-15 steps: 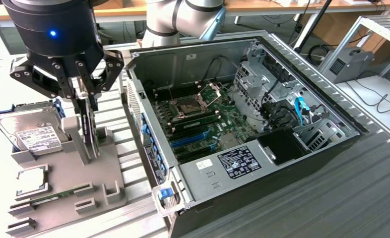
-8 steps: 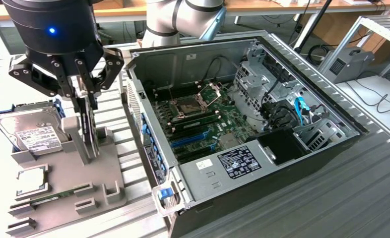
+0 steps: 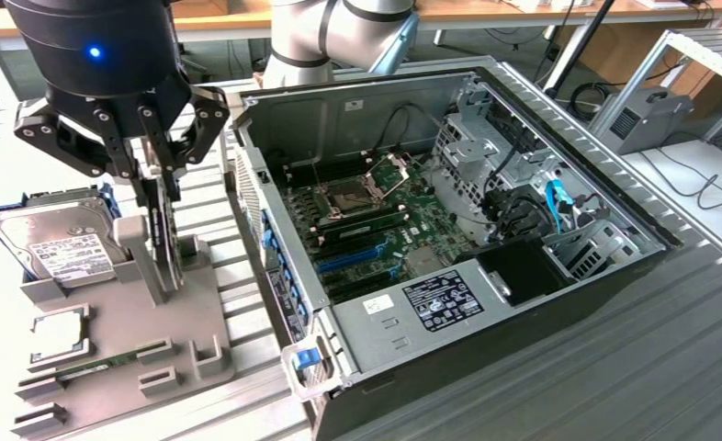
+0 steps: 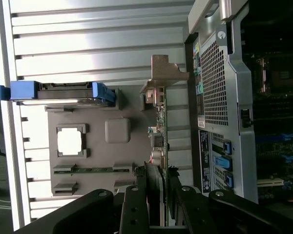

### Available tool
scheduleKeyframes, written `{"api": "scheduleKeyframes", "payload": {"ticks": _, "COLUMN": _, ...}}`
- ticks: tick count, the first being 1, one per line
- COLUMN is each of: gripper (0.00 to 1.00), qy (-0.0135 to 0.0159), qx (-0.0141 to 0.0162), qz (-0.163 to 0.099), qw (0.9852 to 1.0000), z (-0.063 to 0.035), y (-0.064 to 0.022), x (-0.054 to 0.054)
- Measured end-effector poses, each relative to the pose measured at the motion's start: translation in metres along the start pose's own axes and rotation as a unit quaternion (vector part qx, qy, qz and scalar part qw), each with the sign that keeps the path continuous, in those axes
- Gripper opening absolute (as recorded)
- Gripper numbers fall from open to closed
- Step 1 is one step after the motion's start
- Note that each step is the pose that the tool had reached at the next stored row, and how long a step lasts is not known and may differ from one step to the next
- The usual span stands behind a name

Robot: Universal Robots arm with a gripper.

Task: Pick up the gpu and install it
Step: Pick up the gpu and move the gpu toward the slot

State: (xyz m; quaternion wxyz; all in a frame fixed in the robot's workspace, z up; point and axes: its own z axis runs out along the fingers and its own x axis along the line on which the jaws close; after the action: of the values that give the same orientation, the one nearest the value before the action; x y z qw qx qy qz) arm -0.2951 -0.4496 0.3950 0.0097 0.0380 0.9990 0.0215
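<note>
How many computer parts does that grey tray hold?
4: hard drive at the far end, processor chip nearer, memory stick nearest, gpu upright beneath the gripper. Others may be hidden.

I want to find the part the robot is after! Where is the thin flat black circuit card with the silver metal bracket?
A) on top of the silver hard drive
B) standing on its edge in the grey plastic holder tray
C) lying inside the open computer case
B: the thin flat black circuit card stands on edge in the grey plastic holder tray, right under the black gripper.
</note>
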Motion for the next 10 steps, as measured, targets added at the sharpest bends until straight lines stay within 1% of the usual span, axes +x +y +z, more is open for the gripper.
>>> {"api": "scheduleKeyframes", "payload": {"ticks": 10, "gripper": 0.28, "qy": 0.0, "qx": 0.0, "qz": 0.0, "qw": 1.0, "z": -0.0035, "y": 0.0001, "x": -0.0001}}
